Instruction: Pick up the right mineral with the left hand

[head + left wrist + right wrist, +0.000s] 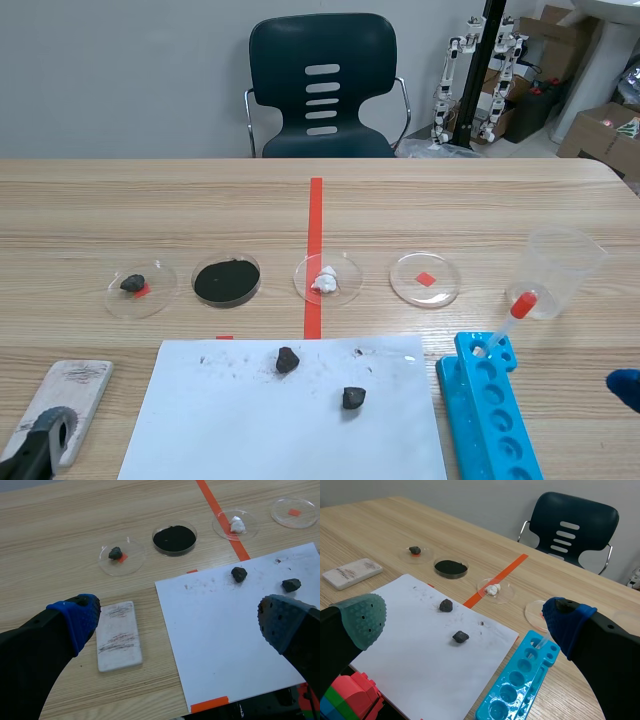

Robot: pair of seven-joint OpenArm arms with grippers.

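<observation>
The right mineral (291, 585), a small, dark grey, jagged lump of stone, is lying on a white sheet of paper (225, 650), just ahead of the left claw's (180, 617) right-hand finger. The left claw is hanging above the table with its fingers spread wide, gripping nothing and showing blue dotted pads.

The pickup looks to be only starting, with the claw well apart from the stone. The next move is probably calling for the claw to swing toward its right, sink until the fingers are straddling the lump, then close. The stone looks hard and uneven, and it may skid on the smooth paper.

Beside the paper, near the claw's left-hand finger, a white rectangular tile with reddish-brown streak marks (118, 635) is resting on the pale wood-grain table (50, 545). Farther along the paper a second dark rough lump (239, 574) is sitting among dusty specks. Beyond that, a row of clear round dishes is holding a small dark stone (115, 553), black powder (174, 538) and a white chunk (237, 525).
</observation>
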